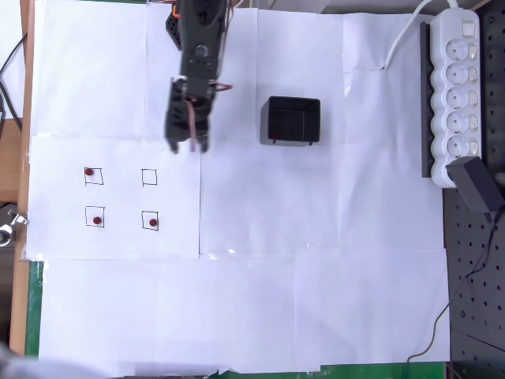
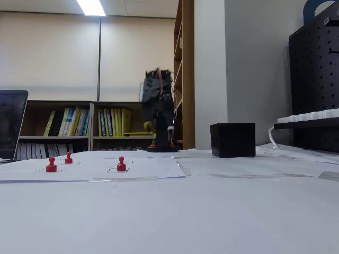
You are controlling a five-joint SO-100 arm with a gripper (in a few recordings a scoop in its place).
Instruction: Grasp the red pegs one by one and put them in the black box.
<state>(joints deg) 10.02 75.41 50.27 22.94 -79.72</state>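
1. Three red pegs [image 1: 89, 171] [image 1: 97, 220] [image 1: 153, 223] are seen inside drawn squares [image 1: 149, 177] on the paper-covered counter [image 1: 316, 260].
2. The black box [image 1: 290, 120] is placed right of the tool [image 1: 186, 142], which is blurred; it is open at the top.

Both views are bright and evenly lit, with a ceiling light panel [image 2: 91, 7] glowing at the top of the fixed view. The arm [image 2: 158, 108] is motion-blurred in both views; shadows on the white paper [image 1: 316, 260] are faint.

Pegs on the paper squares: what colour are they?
Red pegs, clearest in the fixed view.
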